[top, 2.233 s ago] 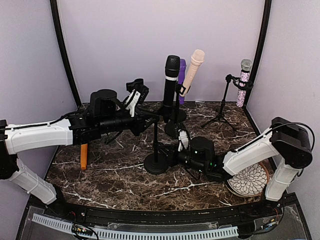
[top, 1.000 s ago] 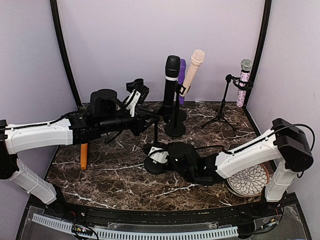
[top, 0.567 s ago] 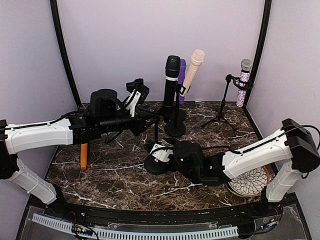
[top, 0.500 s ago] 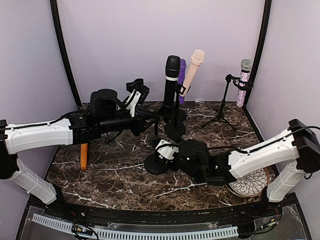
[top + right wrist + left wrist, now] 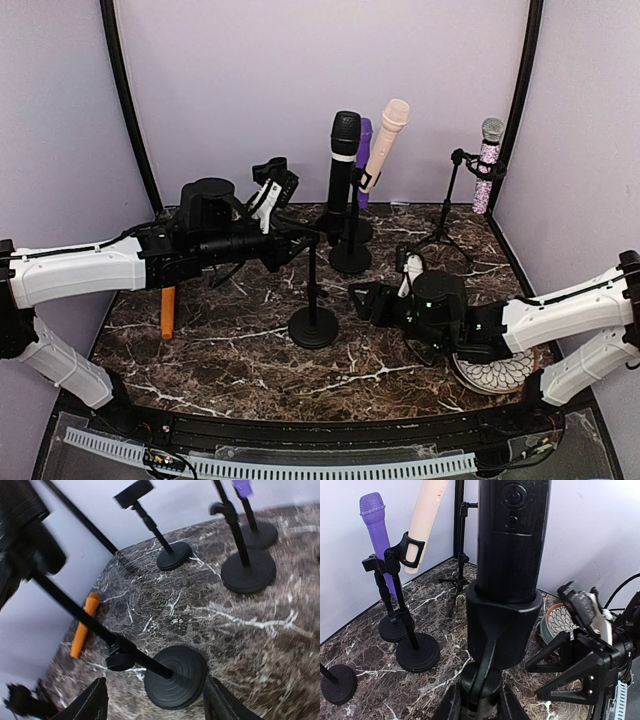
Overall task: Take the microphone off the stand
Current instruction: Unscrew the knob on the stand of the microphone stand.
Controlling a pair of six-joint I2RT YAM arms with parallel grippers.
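Backing away from the stand base (image 5: pixel 313 328), the right hand (image 5: pixel 362 300) is hovering with fingers spread, while the left hand (image 5: pixel 290 235) is lingering by the black microphone (image 5: pixel 512 540), grip indiscernible.

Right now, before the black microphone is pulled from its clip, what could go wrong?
1. The right gripper is open and apart from the round base of the stand, so nothing pins it down. A tug on the black microphone in the clip that wraps it may lift or tip the stand.
2. The cream microphone and purple microphone stand close behind. A tipping stand could knock them over.
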